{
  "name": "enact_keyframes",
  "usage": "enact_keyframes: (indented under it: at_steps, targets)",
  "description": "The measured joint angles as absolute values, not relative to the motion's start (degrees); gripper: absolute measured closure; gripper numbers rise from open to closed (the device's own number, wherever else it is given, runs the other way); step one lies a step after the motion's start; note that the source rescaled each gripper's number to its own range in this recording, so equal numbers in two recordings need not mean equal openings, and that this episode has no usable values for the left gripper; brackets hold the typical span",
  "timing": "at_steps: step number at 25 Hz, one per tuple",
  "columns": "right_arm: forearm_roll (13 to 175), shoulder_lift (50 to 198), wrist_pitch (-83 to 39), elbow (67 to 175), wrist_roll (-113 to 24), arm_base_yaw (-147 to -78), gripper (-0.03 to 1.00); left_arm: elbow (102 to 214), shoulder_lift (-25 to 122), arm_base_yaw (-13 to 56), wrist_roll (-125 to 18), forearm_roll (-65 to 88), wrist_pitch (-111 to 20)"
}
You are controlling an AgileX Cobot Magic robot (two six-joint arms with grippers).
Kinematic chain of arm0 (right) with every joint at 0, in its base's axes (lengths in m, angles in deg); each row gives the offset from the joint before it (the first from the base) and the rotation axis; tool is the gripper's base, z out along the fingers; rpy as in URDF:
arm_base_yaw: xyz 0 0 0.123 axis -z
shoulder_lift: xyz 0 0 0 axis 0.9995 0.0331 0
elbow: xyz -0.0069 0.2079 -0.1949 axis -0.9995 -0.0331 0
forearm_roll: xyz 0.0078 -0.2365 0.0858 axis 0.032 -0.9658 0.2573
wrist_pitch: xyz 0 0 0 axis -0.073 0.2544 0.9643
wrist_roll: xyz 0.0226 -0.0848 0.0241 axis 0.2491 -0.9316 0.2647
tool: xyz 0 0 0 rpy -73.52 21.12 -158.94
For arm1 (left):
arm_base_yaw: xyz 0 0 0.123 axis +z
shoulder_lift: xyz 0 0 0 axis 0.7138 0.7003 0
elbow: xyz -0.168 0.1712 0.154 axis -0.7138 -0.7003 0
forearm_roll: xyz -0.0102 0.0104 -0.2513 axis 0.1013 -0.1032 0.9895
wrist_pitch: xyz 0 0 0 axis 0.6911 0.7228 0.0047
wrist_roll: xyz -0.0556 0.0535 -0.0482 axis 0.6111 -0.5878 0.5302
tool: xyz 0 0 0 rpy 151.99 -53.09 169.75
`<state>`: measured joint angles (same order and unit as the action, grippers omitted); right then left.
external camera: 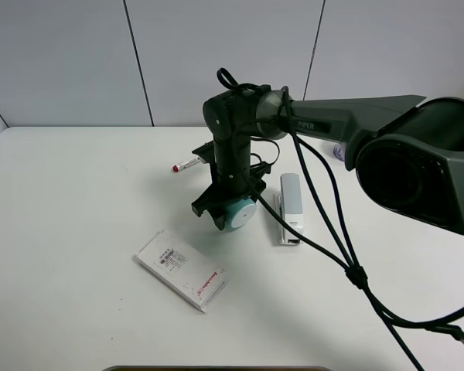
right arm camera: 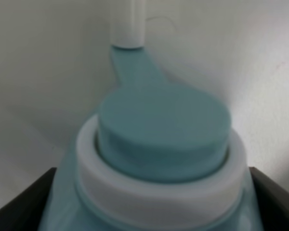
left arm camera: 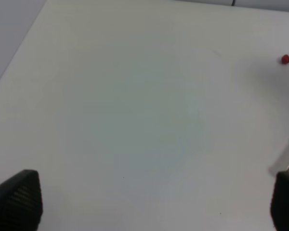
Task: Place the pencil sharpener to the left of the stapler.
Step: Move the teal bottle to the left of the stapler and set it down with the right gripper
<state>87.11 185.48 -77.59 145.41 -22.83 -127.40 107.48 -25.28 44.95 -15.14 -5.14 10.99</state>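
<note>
The teal pencil sharpener (right arm camera: 164, 125), white-ringed, sits between the two dark jaws.

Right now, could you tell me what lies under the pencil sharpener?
Only white table shows around the pencil sharpener, gripped in the right gripper's jaws; whether it touches the table is hidden.

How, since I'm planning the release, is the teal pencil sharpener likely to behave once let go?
The pencil sharpener has a rounded barrel body, so it may roll if laid on its side. Its plastic looks rigid and smooth, so the right gripper could slip on it.
</note>
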Motion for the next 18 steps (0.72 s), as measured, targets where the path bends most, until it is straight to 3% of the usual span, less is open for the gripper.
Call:
enact_keyframes:
  at_steps: [18]
  targets:
    - [87.11,185.48,-77.45,145.41,-22.83,-127.40,0.97,107.48,-25.28,44.95,-15.14,-5.14,10.99]
